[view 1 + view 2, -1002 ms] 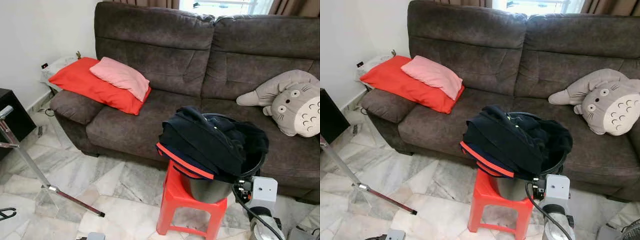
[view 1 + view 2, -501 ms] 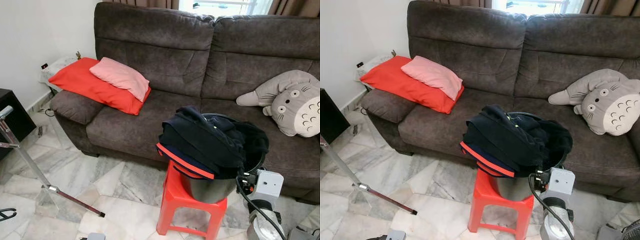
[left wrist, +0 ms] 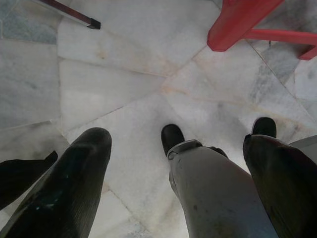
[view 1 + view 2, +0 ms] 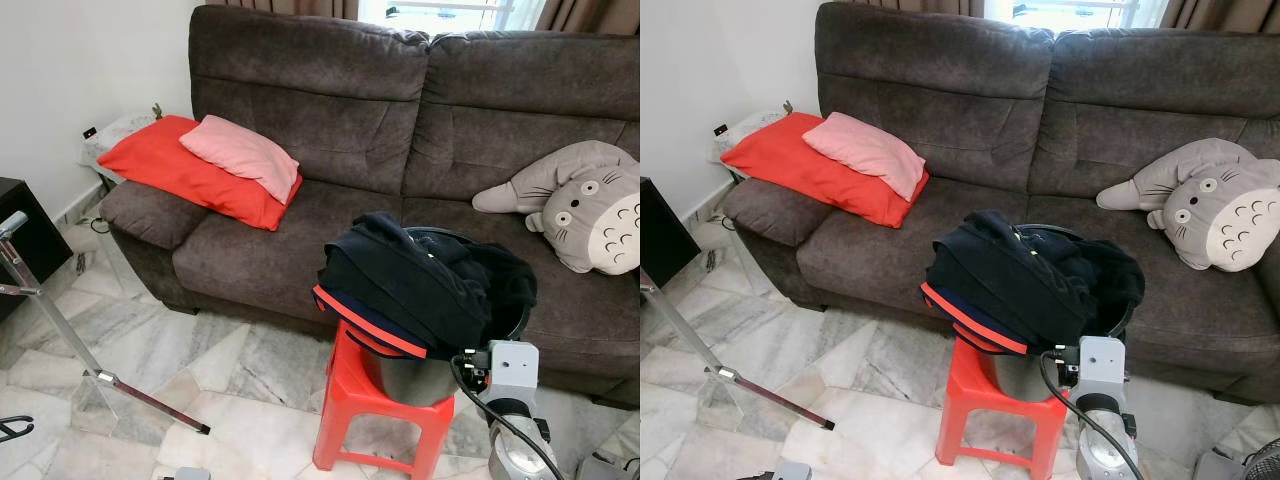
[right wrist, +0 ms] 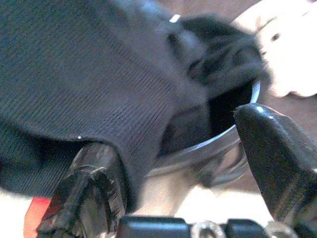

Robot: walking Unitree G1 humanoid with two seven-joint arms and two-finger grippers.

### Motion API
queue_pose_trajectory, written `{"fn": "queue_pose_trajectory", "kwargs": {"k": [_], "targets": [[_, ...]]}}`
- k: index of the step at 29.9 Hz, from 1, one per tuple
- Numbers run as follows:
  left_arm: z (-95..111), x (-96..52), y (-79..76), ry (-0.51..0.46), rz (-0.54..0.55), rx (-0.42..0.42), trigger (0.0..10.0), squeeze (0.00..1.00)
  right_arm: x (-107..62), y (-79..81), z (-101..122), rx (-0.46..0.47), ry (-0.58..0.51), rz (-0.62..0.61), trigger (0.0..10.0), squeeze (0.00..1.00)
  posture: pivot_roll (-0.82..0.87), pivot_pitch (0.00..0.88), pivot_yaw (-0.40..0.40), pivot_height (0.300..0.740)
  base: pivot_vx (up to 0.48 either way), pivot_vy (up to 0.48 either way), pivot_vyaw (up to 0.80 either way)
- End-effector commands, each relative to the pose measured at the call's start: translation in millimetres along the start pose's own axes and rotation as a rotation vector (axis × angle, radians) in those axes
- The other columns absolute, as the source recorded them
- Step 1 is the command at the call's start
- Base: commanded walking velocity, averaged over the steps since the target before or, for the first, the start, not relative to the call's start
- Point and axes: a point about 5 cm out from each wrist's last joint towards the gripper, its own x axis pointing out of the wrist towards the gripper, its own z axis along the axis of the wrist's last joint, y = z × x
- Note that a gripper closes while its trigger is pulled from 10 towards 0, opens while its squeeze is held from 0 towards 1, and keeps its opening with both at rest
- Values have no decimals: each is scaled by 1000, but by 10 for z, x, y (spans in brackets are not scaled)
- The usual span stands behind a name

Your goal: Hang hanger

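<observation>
A pile of dark navy clothing [image 4: 420, 285] with a red-edged hem fills a metal bucket [image 4: 405, 378] on a red plastic stool [image 4: 375, 415] in front of the sofa. My right arm's wrist [image 4: 512, 366] is raised at the bucket's right side. In the right wrist view my right gripper [image 5: 183, 163] is open, its fingers [image 5: 91, 191] close against the dark cloth and the bucket's rim [image 5: 208, 148]. My left gripper [image 3: 173, 191] hangs open over the marble floor, above my own leg. I cannot make out a hanger for certain.
A brown sofa [image 4: 330, 110] carries red and pink pillows [image 4: 215, 165] and a grey plush toy [image 4: 590, 205]. A silver rack leg [image 4: 75, 345] slants across the floor at left, beside a black cabinet [image 4: 20, 235]. A small black curved piece [image 4: 12, 428] lies at the lower left.
My right wrist has risen and shifted left, closer to the bucket. The clothing, the stool and the left arm have not moved.
</observation>
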Motion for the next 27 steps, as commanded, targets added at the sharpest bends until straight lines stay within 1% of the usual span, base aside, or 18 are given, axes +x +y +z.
{"fn": "queue_pose_trajectory", "kwargs": {"k": [1,6,7,8,9,11,12,14,15,16,17,18,20,21,27], "targets": [[-73,-15,10,30,-1,25,10000,0,27,-35,77,23,-41,-33,10000,0,-63,26,29,740,0,0,0],[-70,-15,12,29,-1,25,10000,0,42,-21,72,21,-42,-13,10000,0,-62,24,29,740,0,0,0],[-68,-15,12,29,-2,25,10000,0,49,-5,5,-7,10,0,8745,0,-62,24,29,740,0,0,0],[-68,-15,12,29,-2,25,10000,0,49,-5,5,-7,10,0,8745,0,-62,24,29,740,0,0,0],[-67,-14,10,29,-3,25,10000,0,54,5,-98,-50,88,7,4196,0,-63,24,27,740,0,0,0],[-65,-12,5,29,-5,25,10000,0,57,9,-136,-32,107,1,4235,0,-56,22,25,740,0,0,0],[-65,-12,0,28,-4,18,10000,0,67,18,-124,-16,94,1,4235,0,-57,24,26,740,0,0,0],[-66,-10,-13,27,-5,18,10000,0,90,46,-78,-1,64,16,4706,0,-53,20,23,740,0,0,0],[-66,-10,-15,26,-5,18,10000,0,96,54,-67,3,58,21,4706,0,-54,21,23,740,0,0,0],[-68,-11,-13,26,-2,17,10000,0,108,73,-37,5,41,36,8627,0,-54,21,23,740,0,0,0],[-68,-11,-13,26,-2,17,10000,0,108,73,-37,5,41,36,8627,0,-54,21,23,740,0,0,0],[-73,-12,-8,27,2,14,10000,0,126,82,9,7,14,42,10000,0,-51,20,21,740,0,0,0],[-73,-13,-2,27,5,13,10000,0,153,71,52,9,-3,31,9922,0,-50,19,20,740,0,0,0],[-72,-15,7,26,7,12,10000,0,161,63,58,17,-3,27,0,0,-48,20,20,740,0,0,0],[-62,-20,45,19,13,9,10000,0,144,78,-17,5,29,31,0,0,-56,3,25,740,0,0,0]]}}
